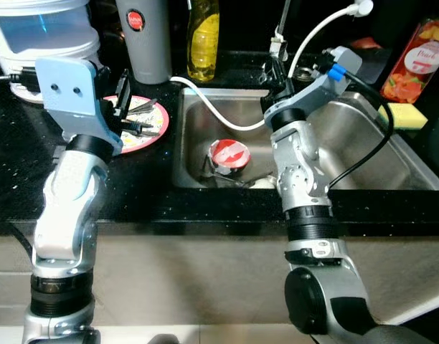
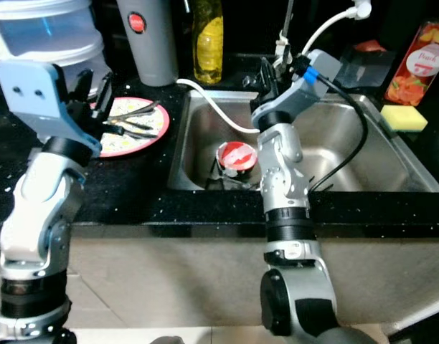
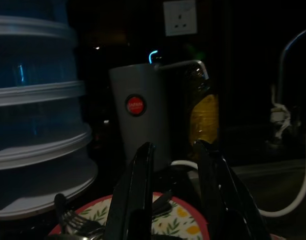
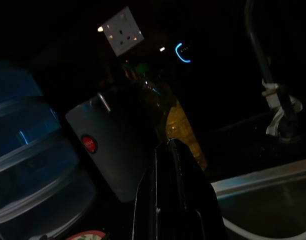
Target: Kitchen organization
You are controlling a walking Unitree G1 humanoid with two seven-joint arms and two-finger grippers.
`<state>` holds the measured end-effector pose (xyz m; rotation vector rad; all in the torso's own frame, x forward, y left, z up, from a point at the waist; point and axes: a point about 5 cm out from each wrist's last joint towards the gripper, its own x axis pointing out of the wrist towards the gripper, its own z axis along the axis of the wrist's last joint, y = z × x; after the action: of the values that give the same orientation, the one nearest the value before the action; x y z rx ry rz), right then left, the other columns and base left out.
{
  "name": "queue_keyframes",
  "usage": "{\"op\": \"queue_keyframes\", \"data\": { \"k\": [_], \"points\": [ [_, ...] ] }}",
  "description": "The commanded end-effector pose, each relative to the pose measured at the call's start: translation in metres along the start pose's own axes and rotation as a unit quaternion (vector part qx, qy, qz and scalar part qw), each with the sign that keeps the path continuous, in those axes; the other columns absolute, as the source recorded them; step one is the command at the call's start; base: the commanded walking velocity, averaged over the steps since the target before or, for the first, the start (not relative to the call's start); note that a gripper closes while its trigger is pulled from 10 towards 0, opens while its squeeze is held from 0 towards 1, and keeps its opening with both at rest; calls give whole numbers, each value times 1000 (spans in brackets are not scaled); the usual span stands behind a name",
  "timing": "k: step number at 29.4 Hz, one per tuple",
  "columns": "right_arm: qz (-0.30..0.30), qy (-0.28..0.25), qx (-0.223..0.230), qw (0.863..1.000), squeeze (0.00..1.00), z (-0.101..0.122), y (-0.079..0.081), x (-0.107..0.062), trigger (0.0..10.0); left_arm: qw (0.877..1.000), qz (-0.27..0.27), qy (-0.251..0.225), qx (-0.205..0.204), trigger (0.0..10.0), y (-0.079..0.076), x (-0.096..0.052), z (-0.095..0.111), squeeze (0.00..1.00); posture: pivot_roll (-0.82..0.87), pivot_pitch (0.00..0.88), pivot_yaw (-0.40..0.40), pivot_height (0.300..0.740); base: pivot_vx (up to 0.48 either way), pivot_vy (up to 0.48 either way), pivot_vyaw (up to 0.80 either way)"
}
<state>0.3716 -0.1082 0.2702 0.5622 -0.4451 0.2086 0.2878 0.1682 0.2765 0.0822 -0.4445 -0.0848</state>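
Here the left gripper point(image 3: 175, 200), fingers apart, hovers over the round floral red-rimmed plate point(image 1: 156, 129) of dark cutlery point(image 2: 133, 123) at ten o'clock of the steel sink point(image 1: 399, 161). The right gripper point(image 4: 168, 200), fingers together, hangs above that sink. A careless descent could scatter cutlery.

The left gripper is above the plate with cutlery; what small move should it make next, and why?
Probably lower the left gripper a little toward the cutlery on the floral plate. Its fingers stand open over the plate and hold nothing, while the right gripper is shut above the sink.
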Motion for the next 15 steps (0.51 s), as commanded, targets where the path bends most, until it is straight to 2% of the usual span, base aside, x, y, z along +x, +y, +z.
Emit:
{"op": "queue_keyframes", "data": {
  "k": [1,7,13,14,15],
  "points": [
    [3,-1,1,1000,0,1,2,0,10000,1000,3,10,-1,10000,0,0,-3,0,292,5,-33,740,0,0,0],
    [4,0,1,1000,0,0,2,0,10000,1000,11,17,-10,10000,2,0,-5,0,291,5,-34,740,0,0,0],
    [5,0,2,1000,0,0,2,1,10000,997,50,48,-24,10000,13,2,-13,0,292,3,-35,740,0,0,0],
    [5,0,2,1000,0,0,2,1,10000,997,59,51,-28,10000,16,2,-14,0,292,3,-35,740,0,0,0],
    [5,1,1,1000,0,0,2,1,10000,991,105,77,-25,10000,32,4,-19,0,294,2,-38,740,0,0,0]
  ]
}}
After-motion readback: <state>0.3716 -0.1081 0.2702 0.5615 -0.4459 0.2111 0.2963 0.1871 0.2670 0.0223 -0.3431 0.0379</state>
